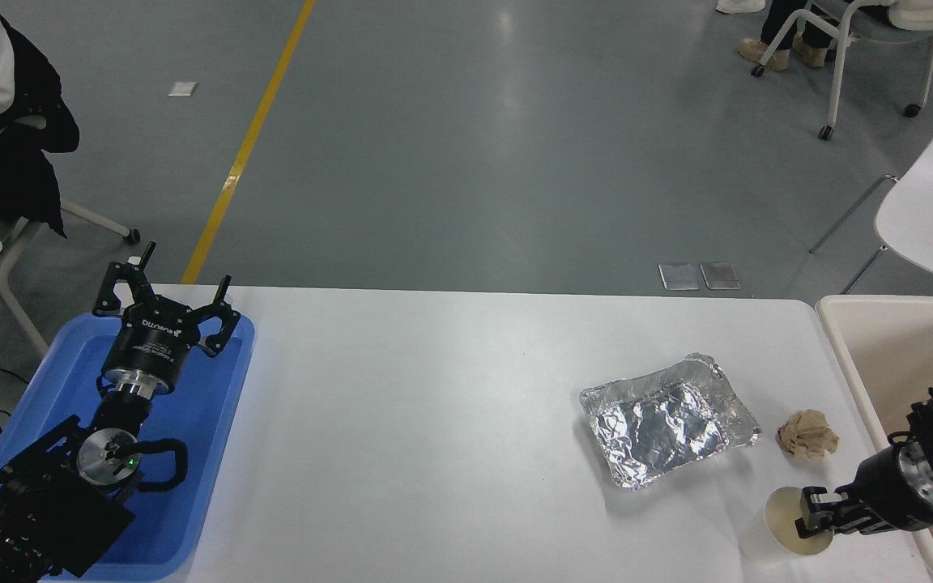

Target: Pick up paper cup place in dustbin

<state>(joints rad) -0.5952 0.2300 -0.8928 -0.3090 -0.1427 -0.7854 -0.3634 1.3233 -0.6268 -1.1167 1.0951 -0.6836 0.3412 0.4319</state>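
The white paper cup (pixel 782 522) stands upright near the table's front right corner, its cream inside showing. My right gripper (pixel 811 513) comes in from the right edge and sits at the cup's right rim, covering part of it; its grip on the cup does not show clearly. The beige dustbin (pixel 839 340) stands just past the table's right edge, behind and under my right arm. My left gripper (pixel 168 279) is open and empty, parked over the blue tray at the lower left.
A crinkled silver foil tray (pixel 669 421) lies left of and beyond the cup. A crumpled brown paper ball (pixel 807 434) lies between it and the dustbin. The blue tray (pixel 215 453) is at the table's left end. People sit at the far corners.
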